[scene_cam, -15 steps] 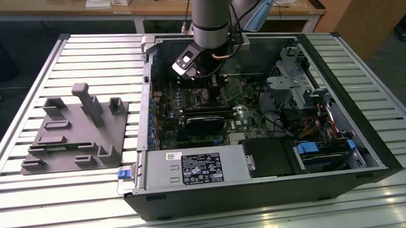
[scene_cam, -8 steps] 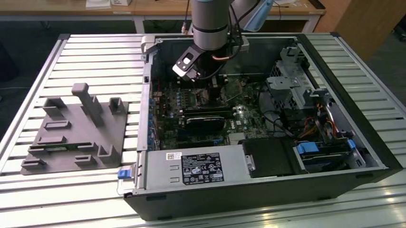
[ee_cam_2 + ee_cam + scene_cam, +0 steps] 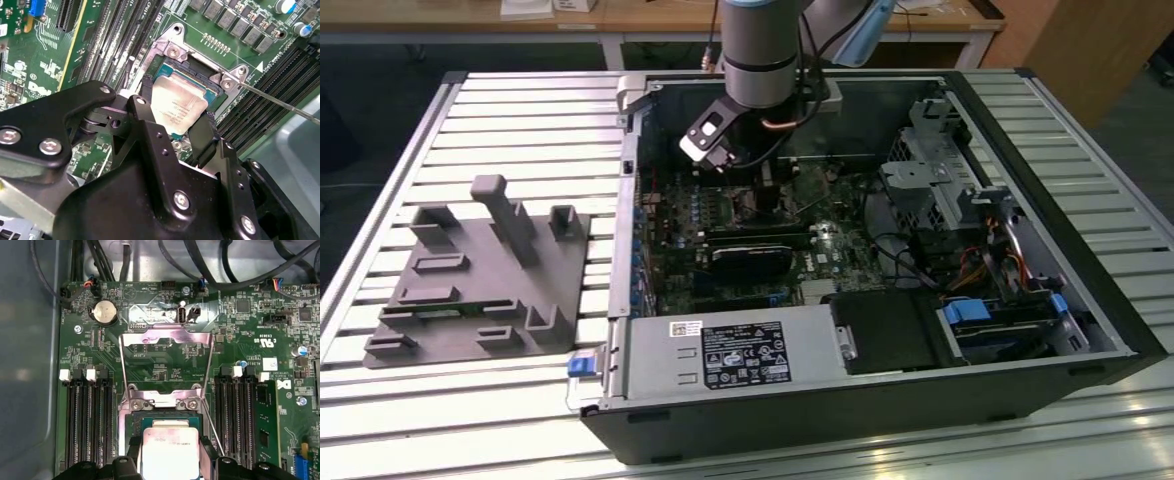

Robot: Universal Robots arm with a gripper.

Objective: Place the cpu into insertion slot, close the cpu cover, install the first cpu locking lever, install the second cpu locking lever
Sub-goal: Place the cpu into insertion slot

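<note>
Two black fingers [image 3: 200,137] of the gripper [image 3: 175,114] were pressed against opposite edges of the cpu [image 3: 177,100], clamped on it. The cpu was a small flat square chip with a dull grey metal top carrying faint print, its edge framed in green. The Universal Robots arm [image 3: 761,40] reached straight down from above into the open computer case [image 3: 854,420], its wrist pointing at the motherboard [image 3: 240,340].

In both wrist views the cpu sat between the fingers directly over the insertion slot [image 3: 160,402], a square socket with a silver rim and a dark centre; whether it was fully seated could not be told. Beyond the slot, the cpu cover [image 3: 167,335], a thin silver frame with a large window, stood flipped open. Two thin wire locking levers [image 3: 124,365] were unlatched on either side of the slot. Long black memory slots [image 3: 87,425] flanked the socket. In the exterior view, a grey fixture [image 3: 480,270] lay on the slatted table [image 3: 520,110], at the exterior view's left of the case.
</note>
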